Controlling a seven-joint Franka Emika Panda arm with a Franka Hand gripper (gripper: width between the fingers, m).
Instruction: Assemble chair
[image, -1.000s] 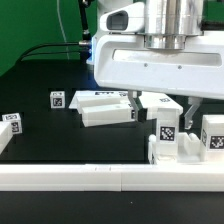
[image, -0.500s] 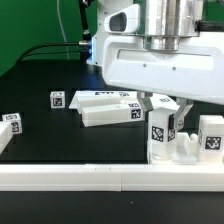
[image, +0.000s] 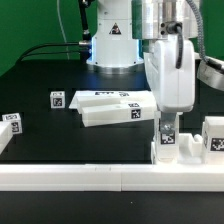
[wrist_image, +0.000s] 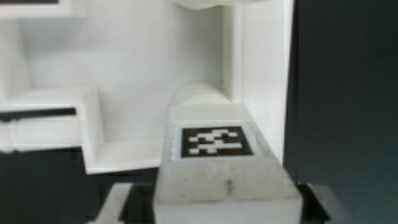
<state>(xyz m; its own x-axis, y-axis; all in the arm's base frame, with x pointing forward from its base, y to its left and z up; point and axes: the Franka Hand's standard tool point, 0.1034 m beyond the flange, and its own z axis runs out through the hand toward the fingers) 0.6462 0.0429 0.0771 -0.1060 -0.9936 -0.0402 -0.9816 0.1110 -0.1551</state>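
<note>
My gripper (image: 167, 122) reaches straight down at the exterior view's right and is shut on an upright white chair leg (image: 167, 137) with a square tag on its face. In the wrist view the leg (wrist_image: 215, 150) fills the gap between the two dark fingers (wrist_image: 125, 205), which press on its sides. The leg stands in the boxy seat frame (image: 188, 150), whose white walls (wrist_image: 107, 90) lie just beyond it. A second tagged upright (image: 213, 135) stands at the frame's right end. Flat white chair bars (image: 112, 107) lie behind in the middle.
A long plain white rail (image: 90, 178) runs along the front edge. A small tagged block (image: 57, 99) lies left of the bars, and another tagged part (image: 11, 122) sits at the far left. The robot base (image: 112, 45) stands at the back.
The hand has turned about its vertical axis, from broadside to narrow side toward the camera. The jaws have closed in onto the tagged leg, which shifted slightly.
</note>
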